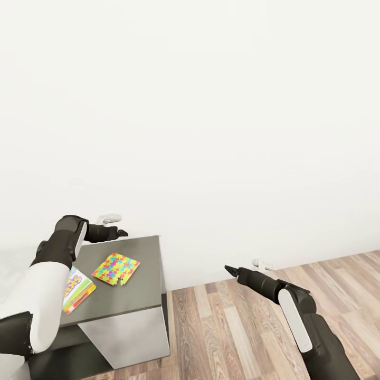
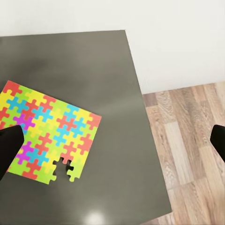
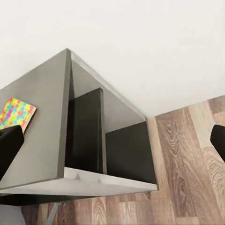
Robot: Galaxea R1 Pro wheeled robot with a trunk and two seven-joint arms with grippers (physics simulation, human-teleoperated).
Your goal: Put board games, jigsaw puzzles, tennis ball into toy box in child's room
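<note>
Head view, near to far: left arm over the near-left of the dark grey table (image 1: 142,253) section; right arm out over the wood floor (image 1: 221,327), clear of the table

Left gripper (image 1: 120,232): hovers above the far edge of the table, holding nothing; in the left wrist view its fingertips (image 2: 9,145) stand wide apart. Right gripper (image 1: 230,271): empty, fingers spread in its wrist view

On the table: board game (image 1: 77,289), near-left, partly hidden by the left forearm. Jigsaw puzzle (image 1: 116,268) just right of it, lying flat, one corner piece loose. Toy box and ball not in these frames

Count: 1 puzzle, 1 board game, 2 grippers

Judgement: step in hand is picking up the puzzle. It is thin and flat, so come down at an edge, pinch shallow, lift level
</note>
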